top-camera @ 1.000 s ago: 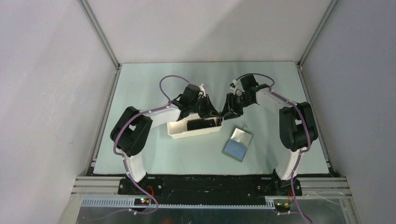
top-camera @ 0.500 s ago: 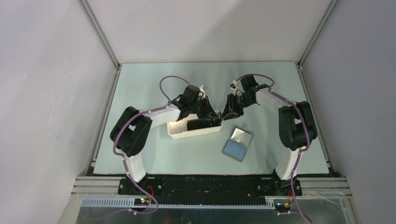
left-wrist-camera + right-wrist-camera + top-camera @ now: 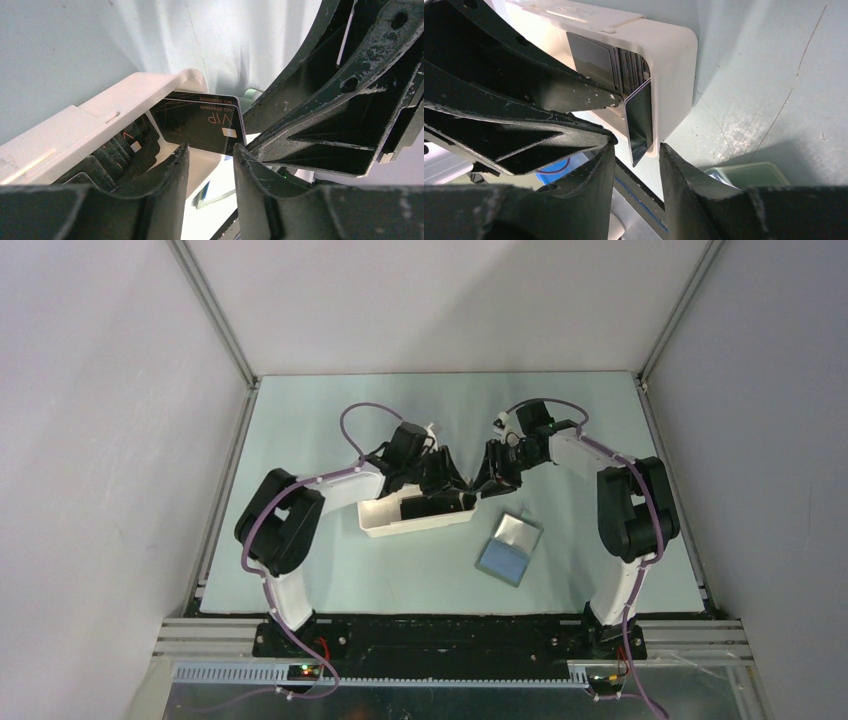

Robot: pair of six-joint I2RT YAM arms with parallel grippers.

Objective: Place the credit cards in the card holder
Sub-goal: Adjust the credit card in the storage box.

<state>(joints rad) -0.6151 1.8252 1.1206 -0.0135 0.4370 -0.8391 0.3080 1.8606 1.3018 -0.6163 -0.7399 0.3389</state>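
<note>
Several dark credit cards (image 3: 107,160) lie in a long white tray (image 3: 385,523). One card marked VIP (image 3: 200,122) stands tilted against the tray's right end wall; it also shows in the right wrist view (image 3: 640,117). My left gripper (image 3: 210,150) is open, its fingertips just short of that card's lower edge. My right gripper (image 3: 636,147) is open, with the card's lower corner between its fingertips and a gap on each side. In the top view both grippers, left (image 3: 455,490) and right (image 3: 482,483), meet at the tray's right end. The grey-green card holder (image 3: 510,548) lies open on the table, apart from both.
The tray's end wall (image 3: 671,60) stands right in front of my right fingers. The holder's edge (image 3: 749,173) shows beside my right finger. The pale green table (image 3: 330,420) is walled at the back and on both sides.
My left gripper has barely moved at the tray's right end. My right gripper has barely moved. The holder has not moved.
</note>
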